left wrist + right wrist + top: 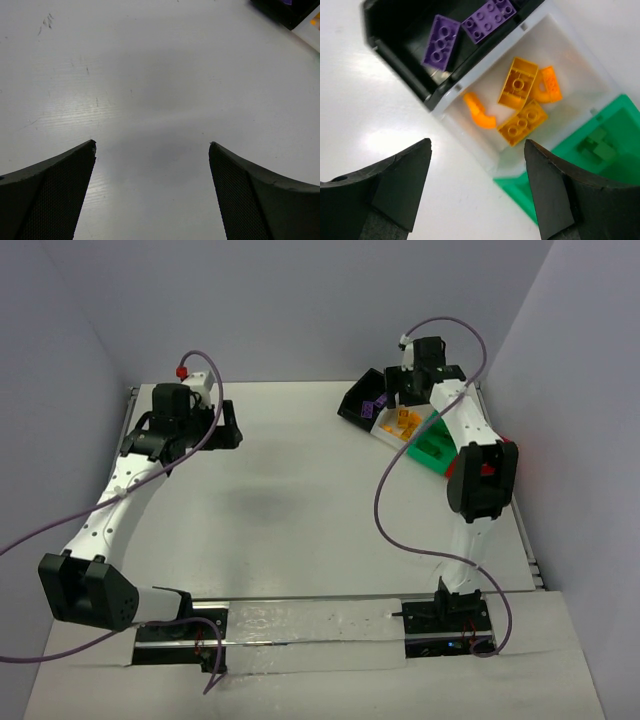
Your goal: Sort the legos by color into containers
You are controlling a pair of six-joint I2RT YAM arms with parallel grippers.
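Right wrist view: the right gripper [477, 150] hangs with its fingers spread wide and nothing between them, poised over the near wall of the white bin [570, 60]. Each colour has its own compartment. Two purple bricks [440, 42] lie in the black bin [395, 55], four orange and yellow pieces [520, 82] in the white one, and green pieces [597, 145] in the green bin [620, 120]. The row of bins sits at the far right of the table [150, 60], within reach of the right arm. Every brick in view already lies inside a bin, below and ahead of the open fingers, which touch none of them. Across the table, the left gripper [151, 145] is likewise wide apart and empty above bare surface, well away from the bins. From the bricks that show, the sorting looks complete or close to it. The red bin beyond the green bin is partly hidden behind the right arm.
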